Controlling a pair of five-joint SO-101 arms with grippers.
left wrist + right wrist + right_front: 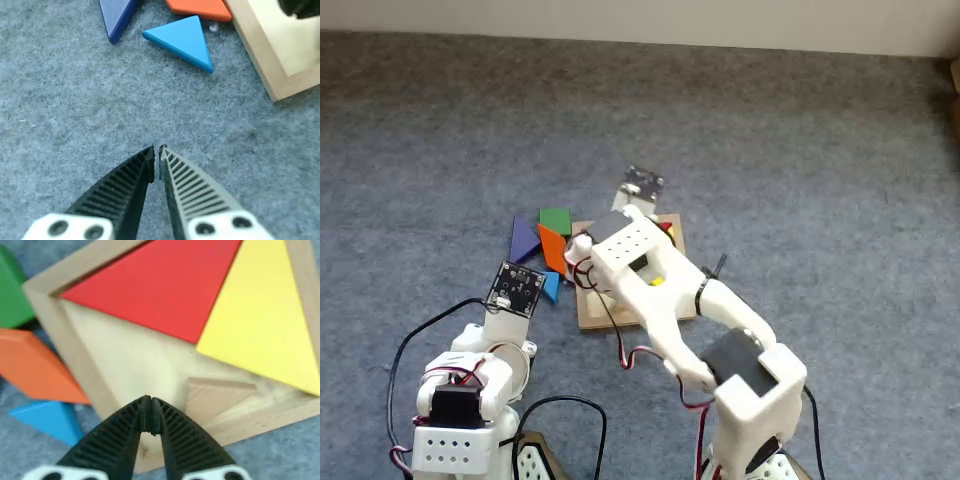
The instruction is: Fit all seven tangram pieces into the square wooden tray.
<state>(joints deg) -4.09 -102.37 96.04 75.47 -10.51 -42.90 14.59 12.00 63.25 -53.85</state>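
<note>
- My left gripper (156,150): jaws closed to a sliver, empty, above grey carpet (75,100).
- Light blue triangle (182,40): flat on the carpet ahead of that gripper, near the tray.
- Dark blue triangle (117,15) and orange piece (200,7): just beyond it, the orange one beside the tray's outer edge.
- My right gripper (150,415): jaws shut, empty, over the tray's bare floor by one rim.
- Wooden tray (270,65): holds a plain wooden triangle (215,395) near my right tips, then a red triangle (160,290) and a yellow triangle (260,315) edge to edge.
- Green piece (12,295): outside the tray, past its corner.
</note>
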